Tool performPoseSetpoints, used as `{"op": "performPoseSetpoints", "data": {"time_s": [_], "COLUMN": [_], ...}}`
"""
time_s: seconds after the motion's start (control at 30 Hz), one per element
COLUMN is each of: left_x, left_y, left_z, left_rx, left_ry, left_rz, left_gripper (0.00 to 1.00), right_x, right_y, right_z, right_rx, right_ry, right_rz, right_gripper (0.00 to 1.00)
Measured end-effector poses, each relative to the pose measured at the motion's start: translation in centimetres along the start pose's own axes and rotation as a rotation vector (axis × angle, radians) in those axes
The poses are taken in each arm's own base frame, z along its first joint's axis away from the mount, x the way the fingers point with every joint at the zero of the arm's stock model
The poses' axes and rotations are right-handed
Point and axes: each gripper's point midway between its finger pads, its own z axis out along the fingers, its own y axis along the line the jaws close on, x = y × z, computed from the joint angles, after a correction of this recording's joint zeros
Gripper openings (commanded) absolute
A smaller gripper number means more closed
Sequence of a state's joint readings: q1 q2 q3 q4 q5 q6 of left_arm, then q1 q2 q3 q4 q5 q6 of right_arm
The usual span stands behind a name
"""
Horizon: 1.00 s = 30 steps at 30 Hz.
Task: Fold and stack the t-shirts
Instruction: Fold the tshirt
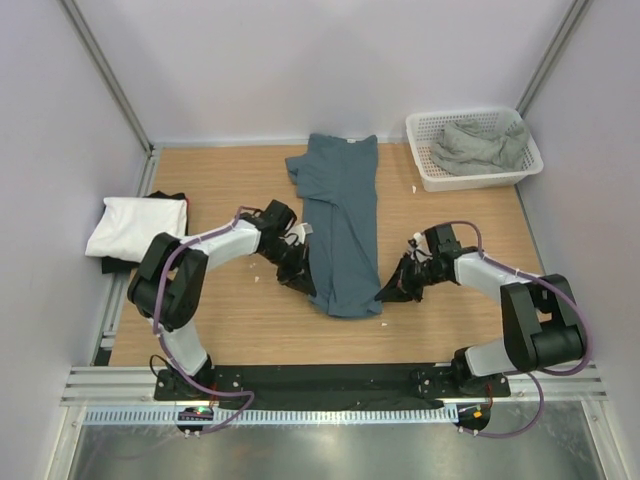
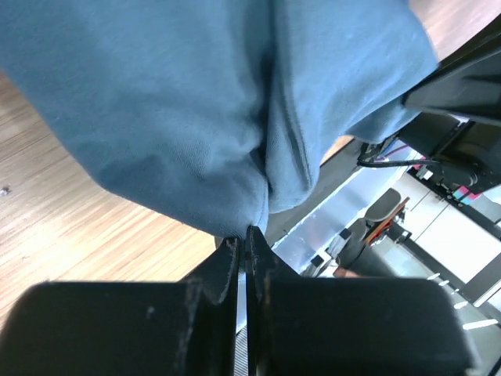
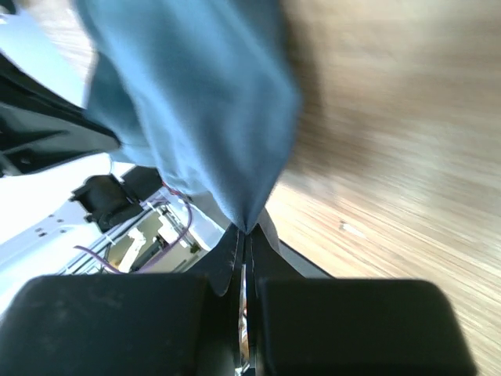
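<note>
The slate-blue t-shirt [image 1: 342, 225] lies lengthwise down the middle of the tabletop [image 1: 240, 330]. A basket [image 1: 432, 180] in the far right corner holds the grey-green t-shirt [image 1: 480, 145]. At the left edge, the white t-shirt [image 1: 137, 226] lies on the black t-shirt [image 1: 118, 265]. The left gripper [image 1: 308, 287] and the right gripper [image 1: 385, 293] each pinch a near corner of the slate-blue t-shirt.

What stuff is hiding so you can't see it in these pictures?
- Top view: the black t-shirt lies under the folded white t-shirt; only its edges show.
- Top view: the grey-green t-shirt is crumpled in the basket, so its shape is unclear.
- Left wrist view: the slate-blue t-shirt runs off the top edge.
- Right wrist view: the table is blurred.
</note>
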State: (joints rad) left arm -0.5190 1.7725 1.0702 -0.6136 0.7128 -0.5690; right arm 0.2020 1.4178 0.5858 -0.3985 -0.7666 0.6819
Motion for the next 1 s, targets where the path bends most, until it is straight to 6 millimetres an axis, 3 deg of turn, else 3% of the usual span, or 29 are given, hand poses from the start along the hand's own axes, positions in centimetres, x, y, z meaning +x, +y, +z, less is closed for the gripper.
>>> {"op": "performPoseSetpoints", "data": {"time_s": [0.1, 0.23, 0.33, 0.53, 0.7, 0.87, 1.0], "left_x": [-0.6, -2.4, -5.2, -11.9, -16.8, -19.9, -21.5], "left_y": [-0.9, -2.3, -3.2, -4.8, -4.3, -3.2, -2.7], "left_z": [-0.6, -2.2, -4.4, -8.9, -7.9, -6.4, -6.7], "left_rx": [0.009, 0.029, 0.046, 0.070, 0.060, 0.038, 0.018], "left_ry": [-0.017, -0.069, -0.150, -0.309, -0.332, -0.332, -0.364], "left_rz": [0.031, 0.073, 0.102, 0.167, 0.204, 0.210, 0.212], "left_gripper": [0.00, 0.00, 0.00, 0.00, 0.00, 0.00, 0.00], "right_x": [-1.6, -5.3, -8.5, -14.3, -18.8, -23.2, -25.8], "right_y": [1.9, 5.7, 8.2, 10.5, 11.8, 14.0, 15.4], "right_z": [-1.0, -3.1, -4.1, -3.6, -2.7, -2.4, -2.3], "right_rx": [-0.030, -0.097, -0.135, -0.165, -0.184, -0.215, -0.236], "right_ry": [-0.034, -0.107, -0.154, -0.204, -0.255, -0.315, -0.352], "right_rz": [-0.035, -0.104, -0.145, -0.174, -0.202, -0.267, -0.308], "right_gripper": [0.01, 0.01, 0.01, 0.01, 0.02, 0.01, 0.01]}}
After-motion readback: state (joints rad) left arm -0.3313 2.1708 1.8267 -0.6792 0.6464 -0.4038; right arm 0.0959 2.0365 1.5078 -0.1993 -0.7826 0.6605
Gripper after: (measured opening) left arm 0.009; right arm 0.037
